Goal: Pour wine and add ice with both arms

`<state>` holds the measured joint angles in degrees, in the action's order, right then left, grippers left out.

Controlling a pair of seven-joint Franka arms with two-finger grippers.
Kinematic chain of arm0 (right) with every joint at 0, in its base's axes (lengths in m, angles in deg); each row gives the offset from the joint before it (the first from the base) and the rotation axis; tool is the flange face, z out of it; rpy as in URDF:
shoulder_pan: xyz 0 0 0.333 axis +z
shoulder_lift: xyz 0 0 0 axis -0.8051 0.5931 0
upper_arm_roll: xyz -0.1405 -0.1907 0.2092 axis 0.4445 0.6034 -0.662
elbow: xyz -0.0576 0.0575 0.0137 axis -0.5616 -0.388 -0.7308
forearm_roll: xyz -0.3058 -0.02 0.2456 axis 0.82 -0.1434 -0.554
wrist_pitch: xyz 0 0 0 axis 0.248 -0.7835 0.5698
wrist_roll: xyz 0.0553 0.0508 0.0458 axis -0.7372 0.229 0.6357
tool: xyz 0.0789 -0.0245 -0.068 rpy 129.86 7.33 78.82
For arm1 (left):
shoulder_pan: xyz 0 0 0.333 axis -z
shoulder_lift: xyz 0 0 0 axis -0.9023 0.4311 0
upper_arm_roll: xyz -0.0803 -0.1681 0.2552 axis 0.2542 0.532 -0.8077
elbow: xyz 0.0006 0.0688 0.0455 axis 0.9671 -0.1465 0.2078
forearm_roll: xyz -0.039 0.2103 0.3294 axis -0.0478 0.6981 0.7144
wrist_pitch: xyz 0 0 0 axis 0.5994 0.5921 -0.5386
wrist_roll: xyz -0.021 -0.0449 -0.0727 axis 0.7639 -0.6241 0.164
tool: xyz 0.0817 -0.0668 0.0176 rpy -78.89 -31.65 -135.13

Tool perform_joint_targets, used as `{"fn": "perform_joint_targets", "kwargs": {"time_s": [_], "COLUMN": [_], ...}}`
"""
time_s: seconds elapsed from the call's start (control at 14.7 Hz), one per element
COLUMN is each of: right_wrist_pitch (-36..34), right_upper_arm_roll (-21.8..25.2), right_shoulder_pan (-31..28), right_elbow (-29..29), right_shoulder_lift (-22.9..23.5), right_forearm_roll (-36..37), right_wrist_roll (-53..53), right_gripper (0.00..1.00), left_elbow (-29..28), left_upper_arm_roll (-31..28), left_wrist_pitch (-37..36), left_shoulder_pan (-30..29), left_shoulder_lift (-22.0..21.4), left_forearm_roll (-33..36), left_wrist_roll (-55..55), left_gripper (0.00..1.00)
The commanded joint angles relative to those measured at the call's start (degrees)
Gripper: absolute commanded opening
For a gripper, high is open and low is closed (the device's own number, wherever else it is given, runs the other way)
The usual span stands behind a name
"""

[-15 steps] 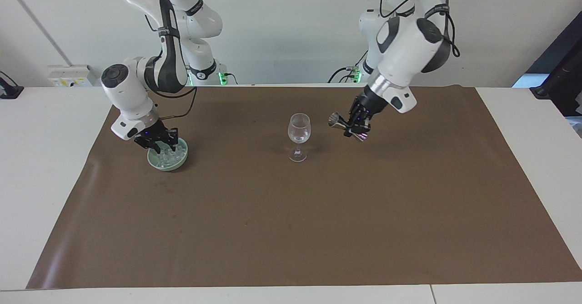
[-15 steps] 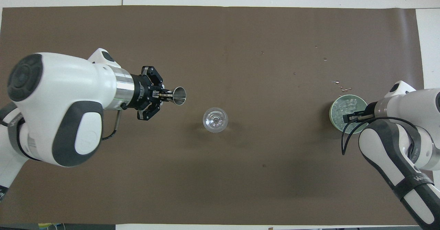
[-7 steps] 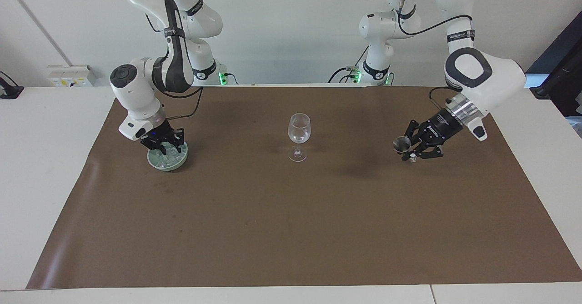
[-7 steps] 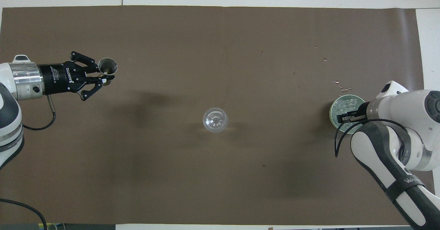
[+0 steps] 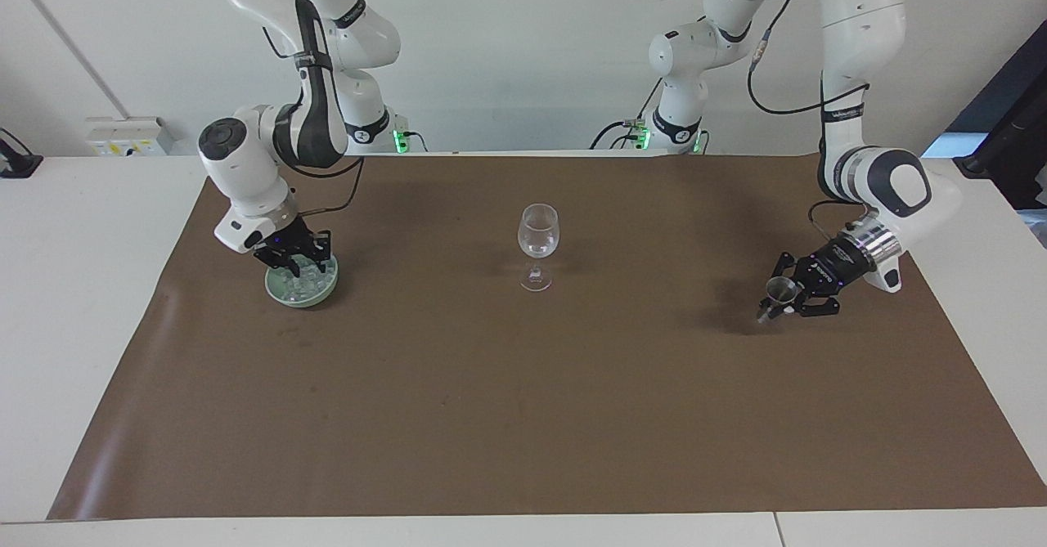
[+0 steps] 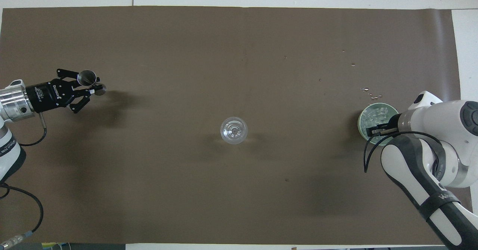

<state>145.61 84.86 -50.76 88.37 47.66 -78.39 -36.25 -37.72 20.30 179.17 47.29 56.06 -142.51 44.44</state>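
Right tool dips straight into the ice, grip unclear; left tool, clamping the jigger, sits near its tabletop edge.

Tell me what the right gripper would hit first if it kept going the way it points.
The right gripper points steeply down into the green bowl, so it would most likely meet the ice heaped there first. Its fingertips already sit at the heap; whether they touch it cannot be told.
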Motion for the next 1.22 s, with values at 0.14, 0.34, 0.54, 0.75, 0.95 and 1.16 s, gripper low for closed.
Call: {"fn": "perform_joint_targets", "kwargs": {"time_s": [0.14, 0.34, 0.54, 0.75, 0.95, 1.16], "right_wrist_pitch": [1.0, 1.0, 1.3, 1.8, 1.8, 1.9], "right_upper_arm_roll": [-0.2, -0.1, -0.2, -0.2, -0.2, -0.2], "right_shoulder_pan": [-1.4, -1.4, -1.4, -1.3, -1.4, -1.4], "right_elbow": [1.5, 1.3, 1.3, 1.4, 1.4, 1.4], "right_shoulder_lift": [-1.2, -1.1, -1.1, -1.1, -1.1, -1.1], "right_forearm_roll": [-0.8, -0.8, -0.8, -0.8, -0.8, -0.8], "right_wrist_roll": [2.7, 2.7, 2.3, 2.3, 2.2, 2.3], "right_gripper": [0.47, 0.44, 0.44, 0.44, 0.44, 0.4], "left_elbow": [2.5, 5.9, 6.1, 5.7, 4.9, 2.6], "left_upper_arm_roll": [0.9, 1.0, 0.8, 0.8, 0.6, 0.6], "left_wrist_pitch": [-3.2, -4.9, -5.4, -5.0, -5.5, -6.4], "left_shoulder_pan": [-3.4, -3.8, -3.6, -3.8, -4.6, -6.1], "left_shoulder_lift": [5.6, 9.8, 10.2, 10.1, 9.9, 9.3], "left_forearm_roll": [-6.6, -11.7, -11.4, -11.3, -9.7, -9.3], "left_wrist_roll": [3.5, 3.6, 3.6, 3.8, 4.4, 4.6], "left_gripper": [0.0, 0.0, 0.0, 0.0, 0.0, 0.0]}}
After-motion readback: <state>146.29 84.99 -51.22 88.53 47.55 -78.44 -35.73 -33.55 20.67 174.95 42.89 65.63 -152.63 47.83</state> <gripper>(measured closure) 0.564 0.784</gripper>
